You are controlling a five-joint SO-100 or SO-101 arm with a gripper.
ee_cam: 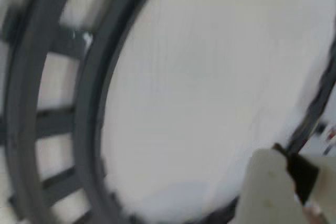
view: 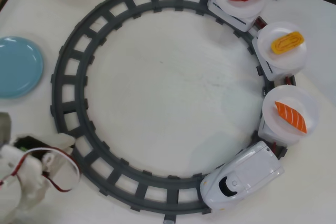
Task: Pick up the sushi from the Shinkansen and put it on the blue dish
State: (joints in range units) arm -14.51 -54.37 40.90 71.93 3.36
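Far across the ring of track (view: 68, 98) from the arm (view: 23, 174), the sushi (view: 291, 116) is seen in the overhead view. It is the orange piece with white stripes, and it lies on a round white plate (view: 307, 103) on the car just behind the nose of the Shinkansen (view: 241, 177). Its long side is slanted, from the upper left down to the lower right in that view. The arm is kept at the lower left corner, so the whole ring lies between it and the sushi. The blue dish (view: 16, 66) is found close above the arm, on the table (view: 168, 93), and nothing is on it. The fingers cannot be made out in the overhead view. In the wrist view only a blurred pale finger is shown over the track, so it cannot be told whether they are spread or pressed together. Nothing seems to be held. A long reach to the right is likely needed first.
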